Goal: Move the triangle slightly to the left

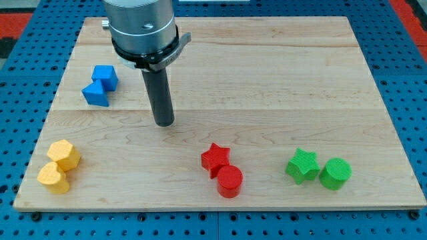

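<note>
A blue triangle block (pixel 95 94) lies at the view's upper left of the wooden board (pixel 280 80), touching a blue cube (pixel 105 76) just above and right of it. My tip (pixel 164 123) rests on the board to the right of the triangle and a little lower, clearly apart from it, with bare wood between them. The rod rises to the grey arm body at the view's top.
Two yellow blocks (pixel 59 165) sit at the lower left. A red star (pixel 215 157) and a red cylinder (pixel 229 181) sit at the bottom middle. A green star (pixel 302 165) and a green cylinder (pixel 335 173) sit at the lower right.
</note>
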Motion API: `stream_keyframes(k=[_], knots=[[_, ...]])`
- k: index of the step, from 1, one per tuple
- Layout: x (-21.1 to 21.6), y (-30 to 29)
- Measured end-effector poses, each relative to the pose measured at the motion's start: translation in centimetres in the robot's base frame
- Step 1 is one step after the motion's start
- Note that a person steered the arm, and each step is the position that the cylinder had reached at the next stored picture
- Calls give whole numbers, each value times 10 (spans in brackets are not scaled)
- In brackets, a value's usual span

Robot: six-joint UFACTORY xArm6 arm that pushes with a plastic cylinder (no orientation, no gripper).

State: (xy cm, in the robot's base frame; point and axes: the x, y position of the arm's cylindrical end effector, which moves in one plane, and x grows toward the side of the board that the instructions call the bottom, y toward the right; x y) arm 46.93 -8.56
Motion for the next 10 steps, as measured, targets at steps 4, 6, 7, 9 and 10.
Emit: stream_keyframes(k=[4,6,7,9,10], knots=[[-1,0],[7,-38],[8,-44],[8,-62],[8,-68]])
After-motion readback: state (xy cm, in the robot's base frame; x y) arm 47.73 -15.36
